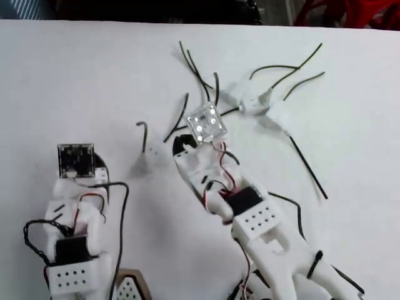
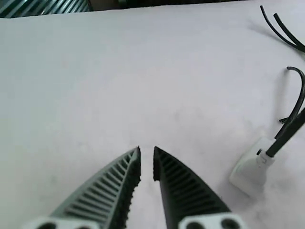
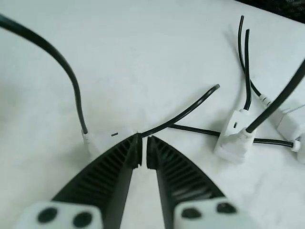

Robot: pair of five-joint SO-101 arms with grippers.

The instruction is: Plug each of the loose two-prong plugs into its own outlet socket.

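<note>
Looking down over the table [image 1: 75, 75], I have the left arm [image 1: 74, 206] at the near left corner and the right arm [image 1: 250, 219] coming in from the near edge, right of the middle, and angled toward the far edge. A loose plug [image 1: 141, 164] with a short black stub of cord lies between the two arms, left of the table's middle. A white cluster [image 1: 250, 100] with black cords fanning out of it sits nearer the far edge, right of the middle.

On the left wrist camera, the left gripper [image 2: 147, 155] is closed to a thin slit and empty above bare table. The loose plug [image 2: 250, 169] lies off to one side, apart from it.

On the right wrist camera, the right gripper [image 3: 144, 138] is likewise closed to a slit. The same loose plug [image 3: 107, 140] sits just beside its tips, partly behind one finger, and a black cord [image 3: 186, 112] runs away from the tips. A white block [image 3: 233, 140] lies near.
</note>
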